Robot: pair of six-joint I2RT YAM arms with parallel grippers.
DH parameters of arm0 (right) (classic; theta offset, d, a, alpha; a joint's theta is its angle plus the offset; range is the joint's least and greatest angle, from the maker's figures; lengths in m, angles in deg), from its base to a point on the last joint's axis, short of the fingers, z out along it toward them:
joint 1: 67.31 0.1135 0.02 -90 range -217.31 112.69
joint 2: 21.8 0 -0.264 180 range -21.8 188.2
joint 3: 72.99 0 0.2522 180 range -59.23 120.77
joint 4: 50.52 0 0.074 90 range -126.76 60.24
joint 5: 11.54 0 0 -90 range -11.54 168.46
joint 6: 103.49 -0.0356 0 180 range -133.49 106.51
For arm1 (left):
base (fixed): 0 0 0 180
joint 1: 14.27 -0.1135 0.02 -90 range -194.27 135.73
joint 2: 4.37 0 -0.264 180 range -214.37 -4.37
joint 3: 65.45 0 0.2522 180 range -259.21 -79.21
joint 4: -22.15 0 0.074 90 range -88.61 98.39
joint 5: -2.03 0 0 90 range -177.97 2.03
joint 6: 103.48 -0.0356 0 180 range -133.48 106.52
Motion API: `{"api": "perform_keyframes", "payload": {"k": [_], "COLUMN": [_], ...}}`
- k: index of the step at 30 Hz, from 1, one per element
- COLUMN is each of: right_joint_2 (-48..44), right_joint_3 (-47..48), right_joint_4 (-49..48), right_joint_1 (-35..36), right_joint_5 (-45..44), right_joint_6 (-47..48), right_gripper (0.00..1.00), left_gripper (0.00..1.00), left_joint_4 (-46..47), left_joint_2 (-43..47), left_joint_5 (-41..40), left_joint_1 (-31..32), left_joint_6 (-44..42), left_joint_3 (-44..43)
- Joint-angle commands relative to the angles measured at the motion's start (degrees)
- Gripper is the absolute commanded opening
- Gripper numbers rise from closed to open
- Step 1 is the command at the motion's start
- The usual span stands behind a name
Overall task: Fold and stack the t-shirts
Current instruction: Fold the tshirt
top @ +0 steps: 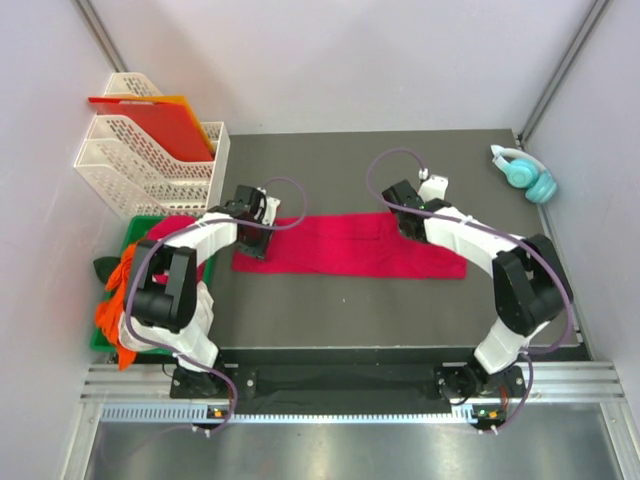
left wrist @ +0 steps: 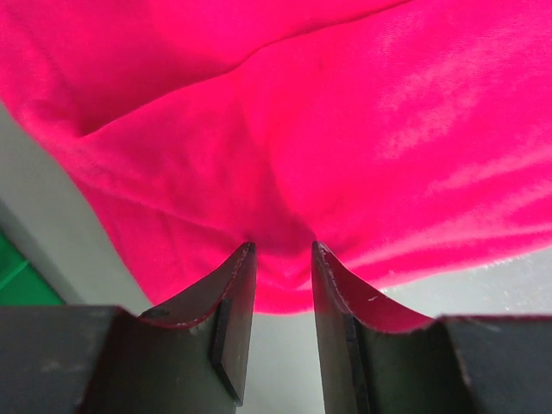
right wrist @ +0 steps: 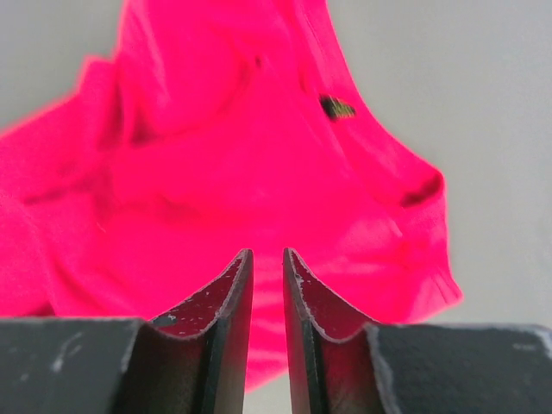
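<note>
**A:** Our crimson t-shirt [top: 340,245] lies in a long band across the worktop [top: 380,310]. The left gripper [top: 254,248] is at its left end and the right gripper [top: 412,230] is right of the middle. Both sets of jaws sit a sliver apart at the cloth, and we can't tell if we've actually got it.

**B:** Then we risk one end slipping mid-fold, and the band would skew or bunch.

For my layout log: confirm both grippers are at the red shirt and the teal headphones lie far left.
Wrong side: the top view shows the teal headphones far right. The left gripper and right gripper are indeed at the red shirt.
</note>
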Motion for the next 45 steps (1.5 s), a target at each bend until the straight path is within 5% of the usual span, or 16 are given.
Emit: {"api": "perform_keyframes", "payload": {"k": [1, 14, 22, 45], "right_joint_2": [2.8, 15.1, 23.4, 42.3], "right_joint_3": [4.9, 8.3, 16.5, 48.7], "right_joint_4": [-3.5, -6.2, -2.6, 12.2], "right_joint_1": [-1.5, -6.4, -8.4, -14.1], "right_joint_5": [-0.8, 5.9, 11.0, 20.7], "right_joint_6": [3.1, 4.8, 6.0, 14.8], "right_gripper": [0.21, 0.21, 0.20, 0.24], "left_gripper": [0.37, 0.35, 0.33, 0.33], "left_joint_4": [1.9, 0.2, -4.1, -17.5], "left_joint_2": [-2.4, -5.7, -5.6, -5.1], "left_joint_5": [-0.1, -1.8, -5.8, 1.4], "left_joint_1": [0.0, 0.3, 3.2, 16.6], "left_joint_6": [0.0, -0.8, -4.3, -12.9], "left_joint_3": [-1.3, -2.5, -2.3, -3.7]}}
